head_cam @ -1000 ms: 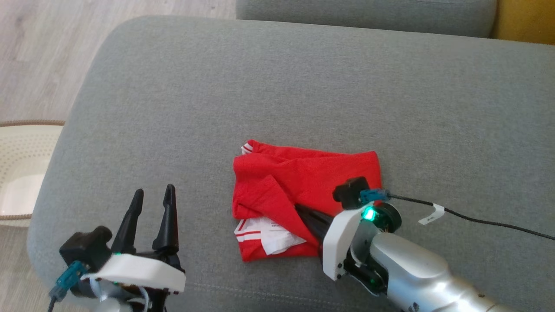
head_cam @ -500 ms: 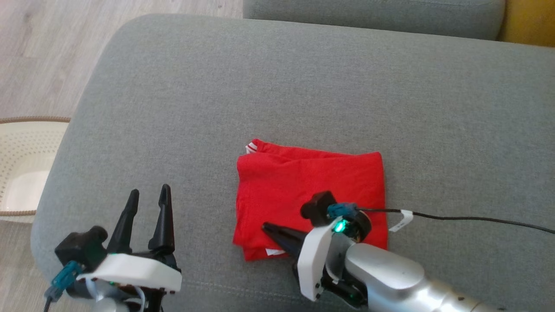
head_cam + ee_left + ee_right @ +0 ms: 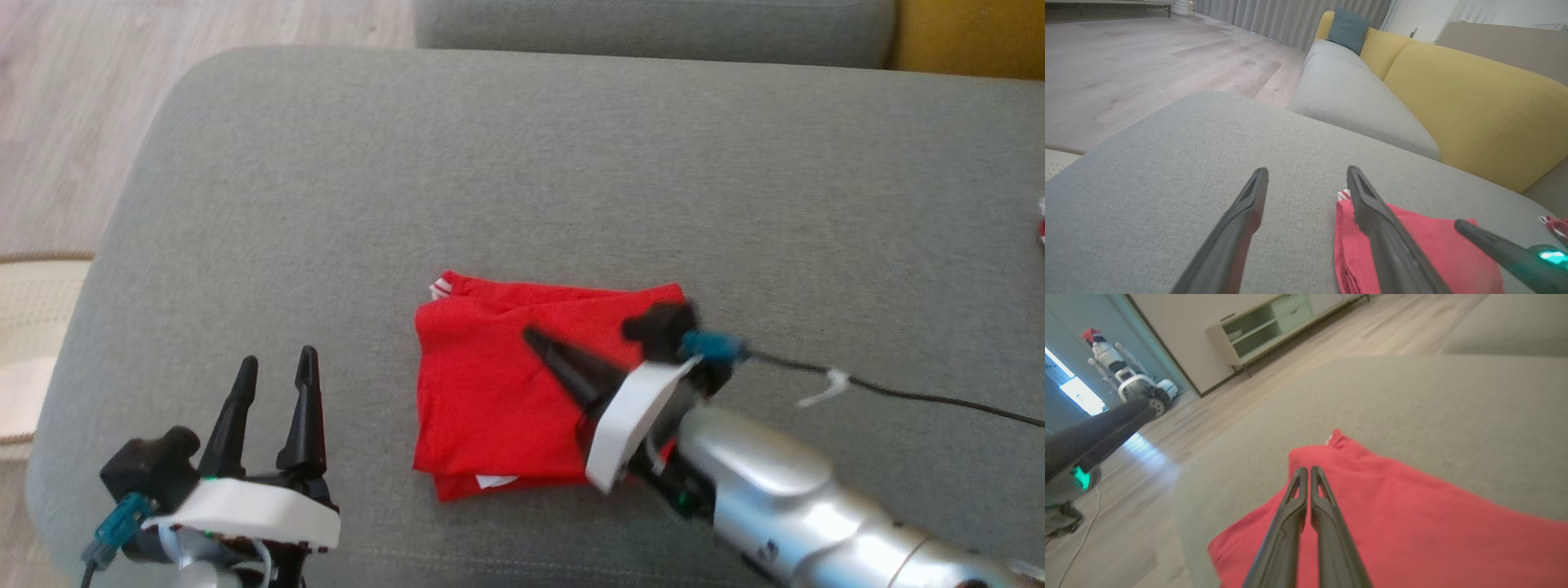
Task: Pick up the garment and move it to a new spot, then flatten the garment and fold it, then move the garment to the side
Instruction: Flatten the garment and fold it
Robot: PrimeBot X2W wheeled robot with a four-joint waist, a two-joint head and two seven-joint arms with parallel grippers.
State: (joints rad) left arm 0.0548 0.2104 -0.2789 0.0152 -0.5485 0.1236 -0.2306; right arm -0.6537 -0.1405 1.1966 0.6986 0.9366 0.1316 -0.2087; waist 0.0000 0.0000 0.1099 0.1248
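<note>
the red garment lies folded into a flat, nearly square packet on the grey sofa cushion, in the lower middle of the head view. a small white striped edge shows at its far left corner and a bit of white at its near edge. the right tool is over the garment. its two dark fingers are pressed together, with no cloth seen between them. they reach in from the right side of the packet and point toward its far left corner, and the tips are above the middle of the red cloth. in the right wrist view the fingers are well above the fabric, and they do not touch it. the left tool is low at the left, well apart from the garment, with bare grey cushion between them. its fingers are spread wide and hold nothing. in the left wrist view the garment lies on the right, partly behind one spread finger. a black cable goes from the right wrist across the cushion to the right.
</note>
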